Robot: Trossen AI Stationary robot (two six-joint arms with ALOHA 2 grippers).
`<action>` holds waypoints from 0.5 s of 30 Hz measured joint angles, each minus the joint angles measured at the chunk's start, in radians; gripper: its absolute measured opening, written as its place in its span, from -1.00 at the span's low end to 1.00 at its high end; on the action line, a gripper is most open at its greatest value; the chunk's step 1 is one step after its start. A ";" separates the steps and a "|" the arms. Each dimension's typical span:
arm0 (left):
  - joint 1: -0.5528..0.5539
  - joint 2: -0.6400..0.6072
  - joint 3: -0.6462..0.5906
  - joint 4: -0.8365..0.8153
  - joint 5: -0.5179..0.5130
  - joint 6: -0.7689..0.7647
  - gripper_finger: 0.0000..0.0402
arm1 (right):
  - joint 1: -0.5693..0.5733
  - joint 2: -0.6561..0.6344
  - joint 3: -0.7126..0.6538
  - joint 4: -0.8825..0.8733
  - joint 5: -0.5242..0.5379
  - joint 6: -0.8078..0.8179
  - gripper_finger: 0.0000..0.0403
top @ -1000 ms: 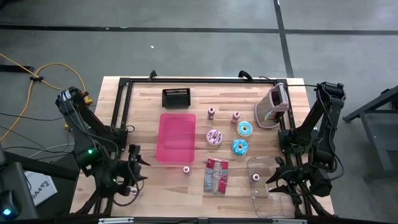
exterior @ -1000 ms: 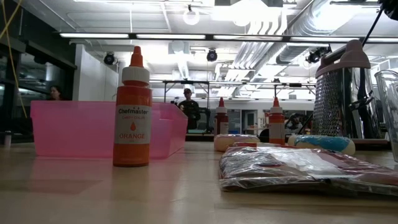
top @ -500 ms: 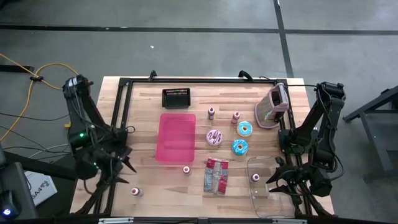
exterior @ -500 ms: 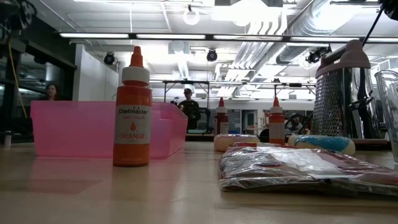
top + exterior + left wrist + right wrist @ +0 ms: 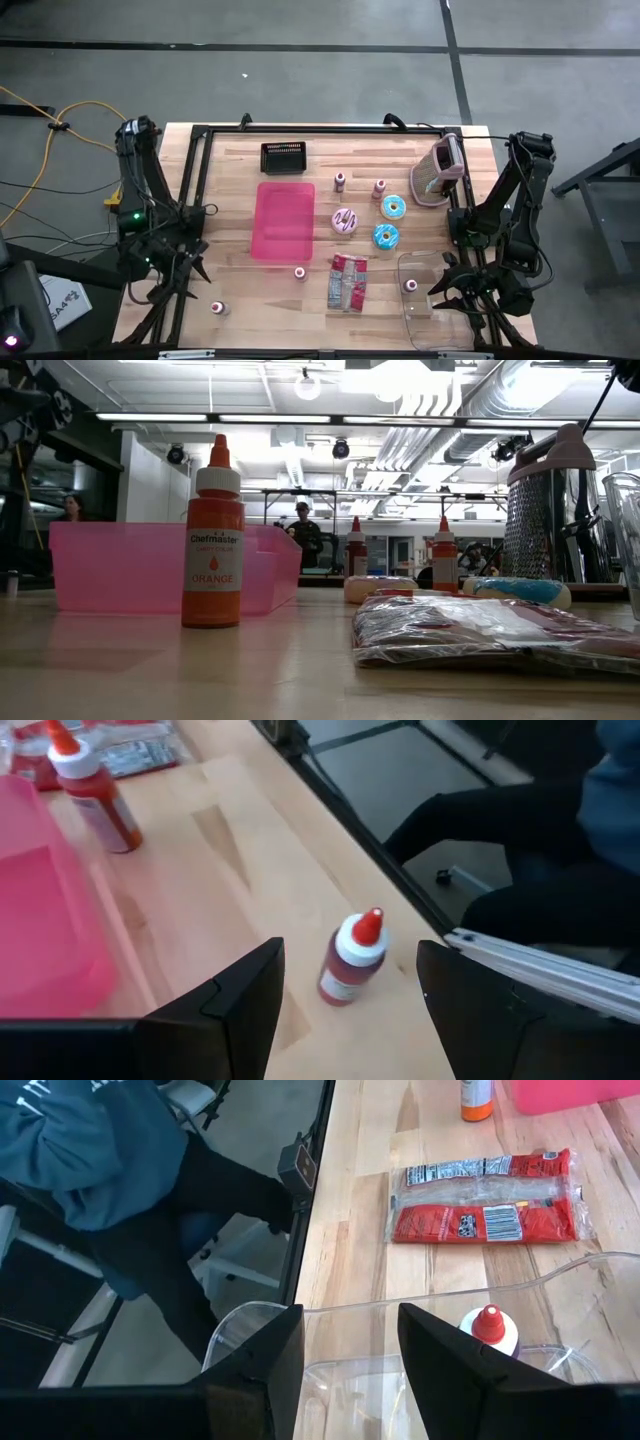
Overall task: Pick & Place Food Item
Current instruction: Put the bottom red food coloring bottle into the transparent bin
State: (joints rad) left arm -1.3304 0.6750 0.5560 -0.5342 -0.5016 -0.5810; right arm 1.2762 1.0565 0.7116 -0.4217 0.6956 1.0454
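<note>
Table (image 5: 230, 170): pale wooden planks with a visible grain, framed by a black metal rail.
Left gripper (image 5: 190, 262): at the near left edge of the table, its two dark fingers (image 5: 235, 1010) spread apart and holding nothing.
Small bottle (image 5: 352, 957): upright on the wood just ahead of the left gripper, dark red body, white collar, red cone cap, apart from both fingers.
Right gripper (image 5: 447, 290): over the near right corner, above the clear container; fingers parted, nothing between them.
Clear container (image 5: 425, 315): transparent plastic with rounded corners, a red-capped bottle (image 5: 490, 1328) standing inside.
Snack packet (image 5: 347, 282): one flat, glossy red-and-silver wrapper lying between the pink tray and the clear container.
Pink tray (image 5: 283, 220): translucent plastic, rectangular, shallow-walled, mid-table.
Orange bottle (image 5: 212, 540): cylindrical, orange, with white collar and pointed cap, just beside the tray's near corner.
Doughnuts: one pink-iced (image 5: 345, 221), two blue-iced (image 5: 393, 207) and (image 5: 386, 236), round, lying right of the tray.
Two more small bottles (image 5: 340, 181), (image 5: 379, 187): upright beyond the doughnuts.
Grater (image 5: 440, 172): perforated metal with a pink handle, far right.
Black basket (image 5: 283, 157): slatted, rectangular, beyond the tray.
Person (image 5: 110, 1150): in a blue top and dark trousers, beside the table's near edge.
</note>
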 joint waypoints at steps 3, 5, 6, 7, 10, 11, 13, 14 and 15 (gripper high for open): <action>-0.029 -0.026 -0.038 -0.006 -0.019 -0.047 0.10 | 0.000 0.000 0.000 0.000 0.000 0.000 -0.25; -0.045 -0.035 -0.057 -0.003 -0.037 -0.074 0.10 | 0.000 0.000 0.000 0.000 0.000 0.000 -0.25; -0.053 -0.037 -0.065 -0.003 -0.045 -0.086 0.10 | 0.000 0.000 0.000 0.000 0.000 0.000 -0.25; -0.060 -0.037 -0.072 -0.004 -0.048 -0.096 0.10 | 0.000 0.000 0.000 0.000 0.000 0.000 -0.25; -0.076 -0.032 -0.092 -0.002 -0.053 -0.127 0.10 | 0.000 0.000 0.000 0.000 0.000 0.000 -0.25; -0.079 -0.027 -0.098 -0.002 -0.053 -0.132 0.10 | 0.000 0.000 0.000 0.000 0.000 0.000 -0.25; -0.082 -0.010 -0.108 -0.003 -0.053 -0.137 0.10 | 0.000 0.000 0.000 0.000 0.000 0.000 -0.25; -0.083 0.000 -0.111 -0.003 -0.053 -0.136 0.10 | 0.000 0.000 0.000 0.000 0.000 0.000 -0.25; -0.083 0.010 -0.113 -0.003 -0.051 -0.130 0.10 | 0.000 0.000 0.000 0.000 0.000 0.000 -0.25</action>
State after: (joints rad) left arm -1.4132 0.6850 0.4430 -0.5372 -0.5525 -0.7112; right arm 1.2762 1.0565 0.7116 -0.4219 0.6956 1.0454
